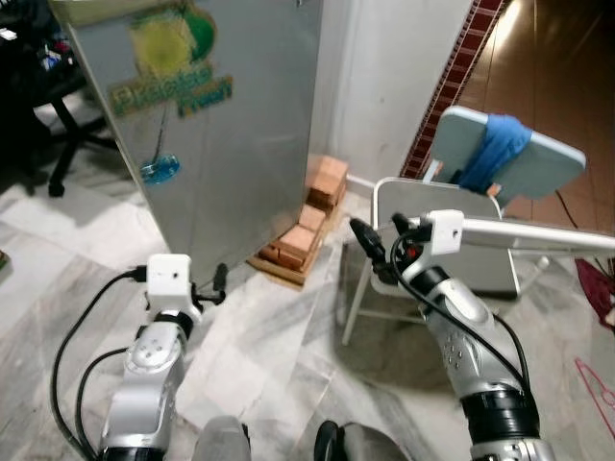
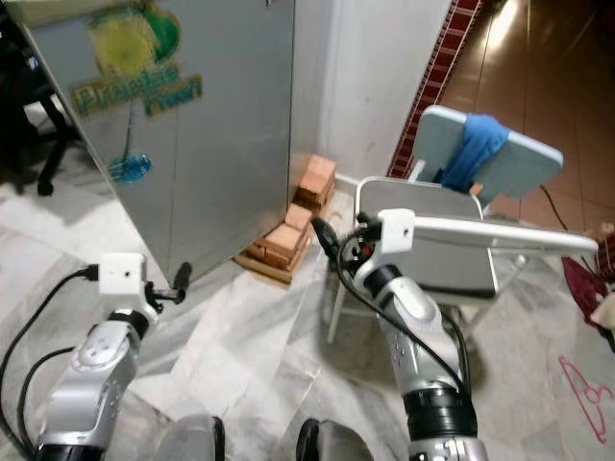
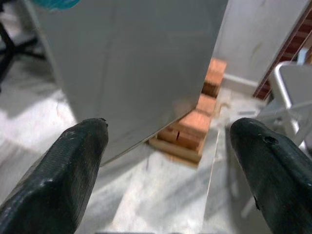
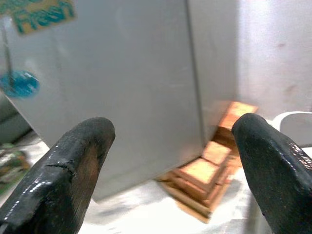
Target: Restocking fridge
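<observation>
Two grippers are up in front of the big grey fridge (image 1: 221,125), and its door looks closed. Left gripper (image 3: 170,161) is low, near the fridge's bottom corner, fingers wide apart and holding nothing. Right gripper (image 4: 175,165) is wide open and empty too, beside a white chair (image 1: 423,206). Orange bricks (image 1: 307,230) sit stacked by the fridge.

Brushed-metal fridge (image 1: 231,125) (matt sheen); polished marble floor (image 1: 279,336).
</observation>
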### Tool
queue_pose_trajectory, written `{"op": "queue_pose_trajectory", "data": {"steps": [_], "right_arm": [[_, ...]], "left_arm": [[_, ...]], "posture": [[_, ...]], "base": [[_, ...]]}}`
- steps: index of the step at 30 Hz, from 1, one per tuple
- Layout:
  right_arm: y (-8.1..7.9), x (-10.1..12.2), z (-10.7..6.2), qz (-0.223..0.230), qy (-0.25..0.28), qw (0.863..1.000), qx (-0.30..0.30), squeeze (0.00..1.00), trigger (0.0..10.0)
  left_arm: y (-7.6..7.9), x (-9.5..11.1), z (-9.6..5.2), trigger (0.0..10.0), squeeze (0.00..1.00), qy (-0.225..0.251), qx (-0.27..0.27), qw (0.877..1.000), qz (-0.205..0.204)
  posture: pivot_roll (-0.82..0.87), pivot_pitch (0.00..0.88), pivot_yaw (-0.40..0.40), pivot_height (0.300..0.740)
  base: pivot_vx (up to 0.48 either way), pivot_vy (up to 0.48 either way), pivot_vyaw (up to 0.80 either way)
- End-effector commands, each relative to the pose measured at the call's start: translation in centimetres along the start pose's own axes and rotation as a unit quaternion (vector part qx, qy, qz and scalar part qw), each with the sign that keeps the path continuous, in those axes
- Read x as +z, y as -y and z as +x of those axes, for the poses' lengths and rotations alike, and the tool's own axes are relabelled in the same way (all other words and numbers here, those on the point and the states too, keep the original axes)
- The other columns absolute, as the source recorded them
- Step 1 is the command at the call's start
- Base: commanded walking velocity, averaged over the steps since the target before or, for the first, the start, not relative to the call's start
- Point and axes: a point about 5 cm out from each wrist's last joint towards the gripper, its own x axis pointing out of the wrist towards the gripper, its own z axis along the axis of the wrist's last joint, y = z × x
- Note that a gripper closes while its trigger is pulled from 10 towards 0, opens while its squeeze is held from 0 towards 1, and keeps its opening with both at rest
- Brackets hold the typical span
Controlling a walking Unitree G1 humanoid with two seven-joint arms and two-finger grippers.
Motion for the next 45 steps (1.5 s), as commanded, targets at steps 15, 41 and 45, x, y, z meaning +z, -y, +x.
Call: {"op": "queue_pose_trajectory", "data": {"steps": [15, 41, 45], "right_arm": [[1.6, -0.8, -0.7, -0.06, 0.005, 0.995, -0.082, 0.0, 10.0], [1.8, -1.2, -2.3, -0.115, 0.015, 0.985, -0.125, 0.0, 10.0], [1.8, -1.2, -2.3, -0.108, 0.015, 0.986, -0.125, 0.0, 10.0]], "left_arm": [[0.2, 0.6, 0.2, 10.0, 0.0, 0.028, -0.017, 0.999, 0.006], [-0.1, 1.1, 0.2, 10.0, 0.0, 0.089, -0.023, 0.995, 0.043], [-0.1, 1.0, 0.1, 10.0, 0.0, 0.088, -0.02, 0.995, 0.031]], "posture": [[0.05, 0.08, -0.036, 0.74], [0.04, 0.082, -0.027, 0.74], [0.04, 0.079, -0.029, 0.74]], "base": [[0.0, 0.478, 0.0], [0.0, 0.48, -0.15], [0.0, 0.48, -0.8]]}}
